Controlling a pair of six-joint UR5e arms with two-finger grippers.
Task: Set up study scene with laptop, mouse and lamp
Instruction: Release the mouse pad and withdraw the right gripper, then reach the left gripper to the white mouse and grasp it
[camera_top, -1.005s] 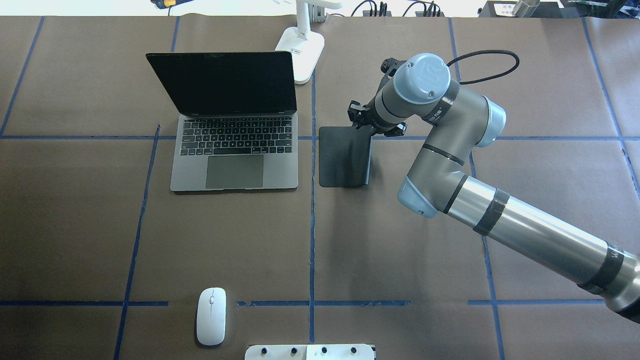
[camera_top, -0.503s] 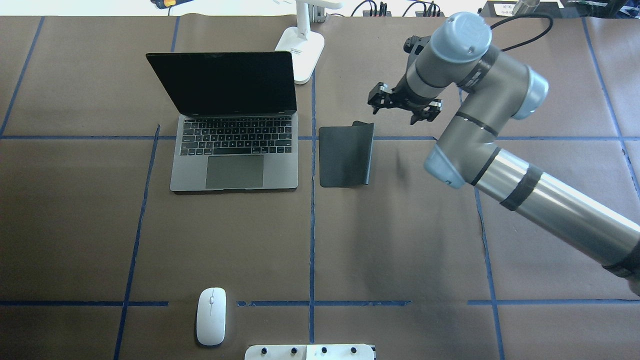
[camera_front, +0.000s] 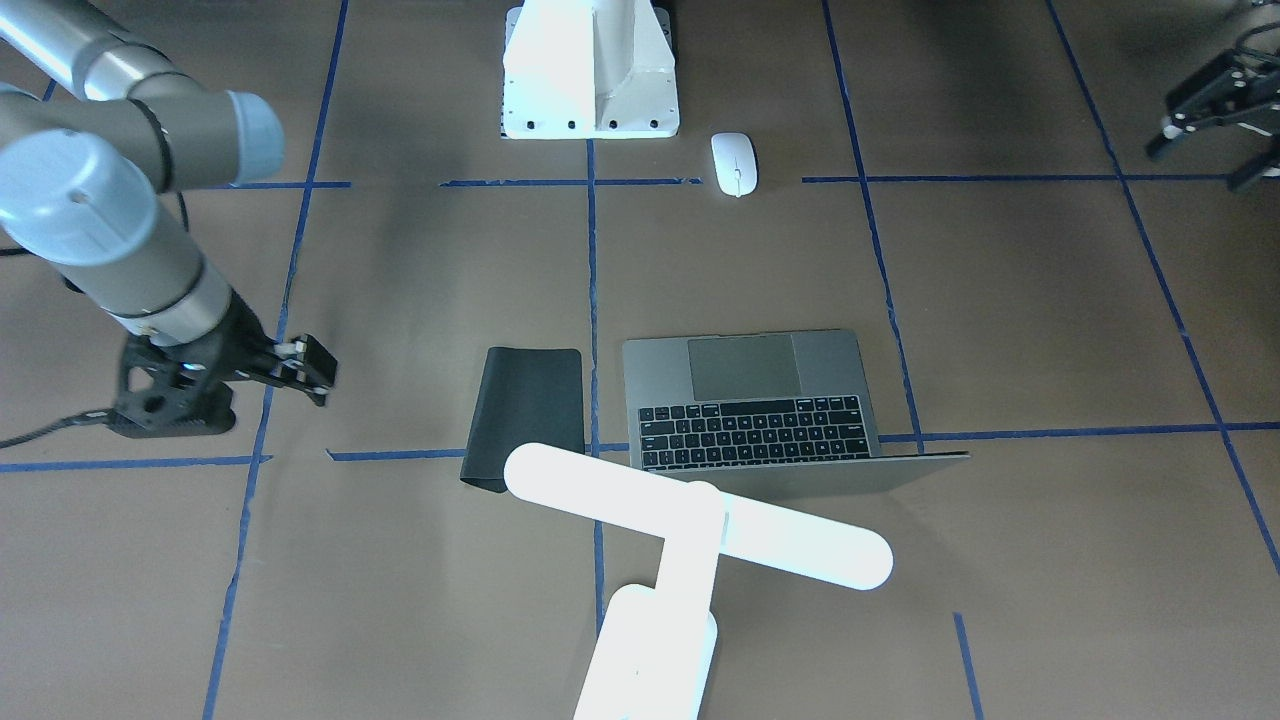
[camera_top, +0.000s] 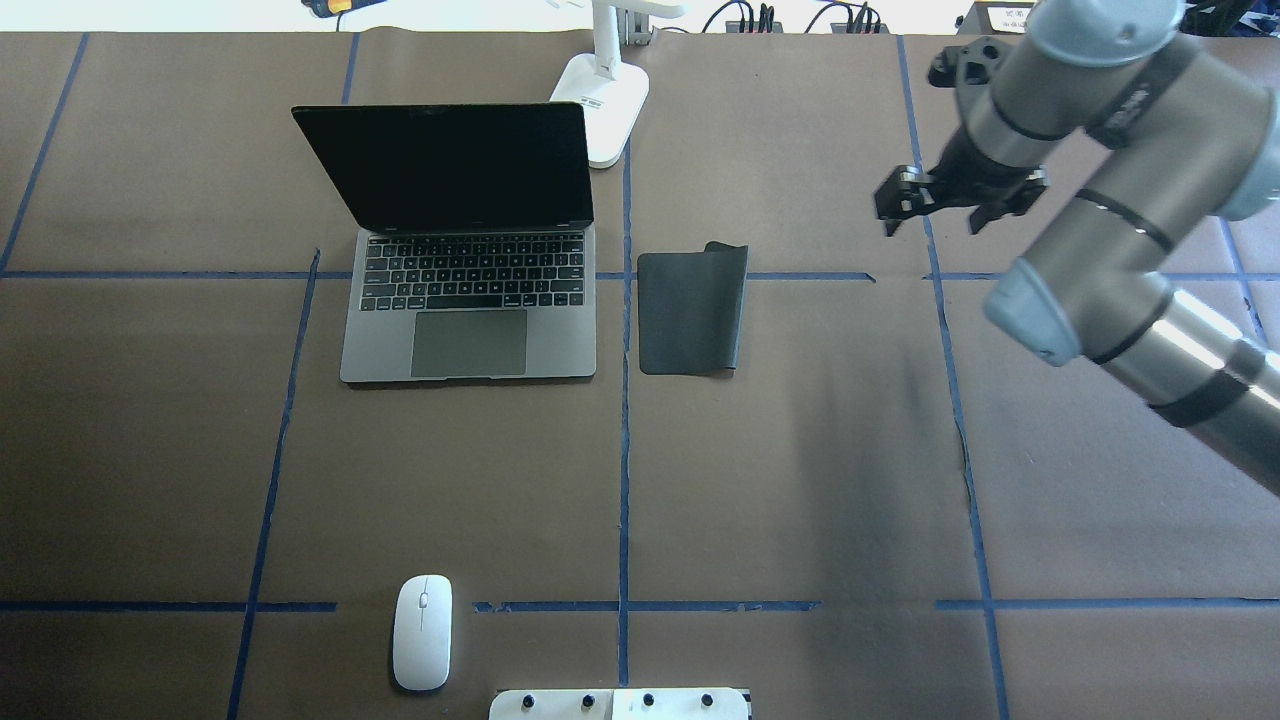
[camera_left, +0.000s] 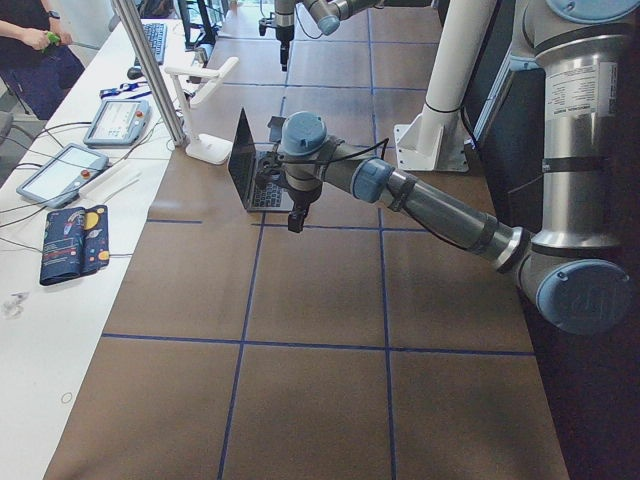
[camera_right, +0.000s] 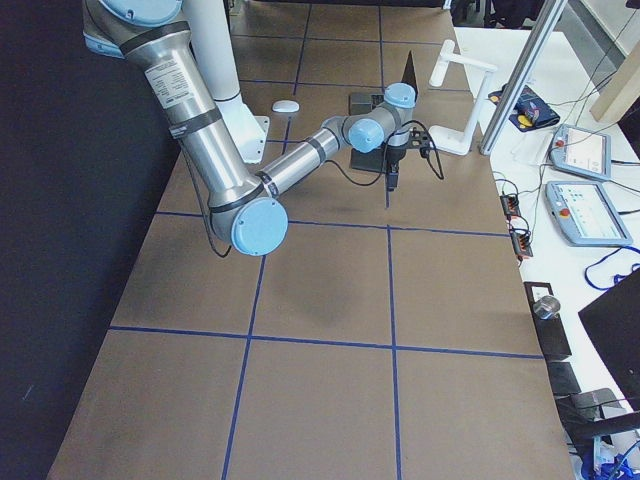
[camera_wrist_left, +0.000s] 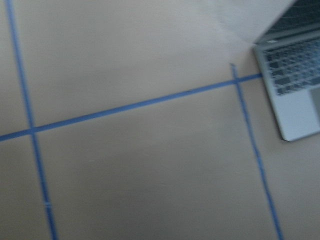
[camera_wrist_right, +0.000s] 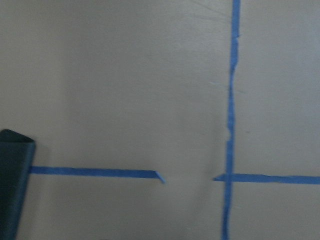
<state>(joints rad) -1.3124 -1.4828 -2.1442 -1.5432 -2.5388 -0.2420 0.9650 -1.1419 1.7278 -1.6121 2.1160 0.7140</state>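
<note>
Mouse (camera_top: 422, 632) lies flat on the table (camera_top: 800, 480) near the robot's edge, close to the white pedestal (camera_top: 620, 705) and well apart from the other things. Farther out sits the open laptop (camera_top: 468, 300) with a black mat (camera_top: 690, 312) just beside it on the right arm's side, and the lit lamp (camera_front: 700, 520) stands beyond the screen. The right claw (camera_top: 940, 205) hovers empty, fingers apart, over bare table past the mat, and the left claw (camera_front: 1205, 150) hangs spread and empty off to the left.

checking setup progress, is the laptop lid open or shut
Open. The laptop shows its keyboard and trackpad, with the dark screen raised behind them.
</note>
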